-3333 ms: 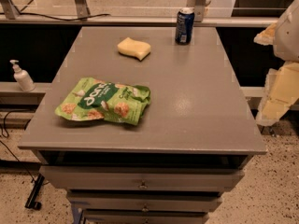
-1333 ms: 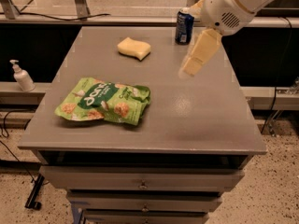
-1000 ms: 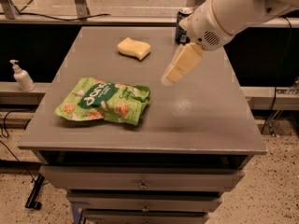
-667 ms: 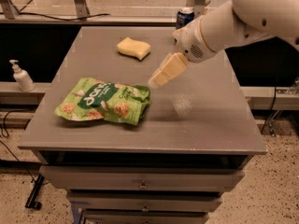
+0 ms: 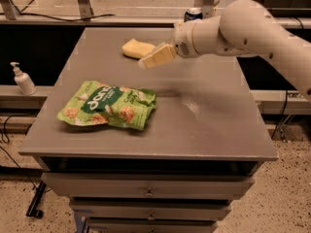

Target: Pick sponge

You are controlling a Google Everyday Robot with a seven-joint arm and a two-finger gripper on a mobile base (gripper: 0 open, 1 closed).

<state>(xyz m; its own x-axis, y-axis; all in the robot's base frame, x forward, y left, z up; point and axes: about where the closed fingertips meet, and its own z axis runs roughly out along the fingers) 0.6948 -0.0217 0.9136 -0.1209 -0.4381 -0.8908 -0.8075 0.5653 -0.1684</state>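
One sponge (image 5: pixel 133 48) on the table (image 5: pixel 209 125), tool (image 5: pixel 146 63) just beside its right edge, tool open

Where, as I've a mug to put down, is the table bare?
Bare: front-right of the table, between the snack bag and the right edge. Crowded: back centre, where the end effector hangs beside the sponge, soda can behind.
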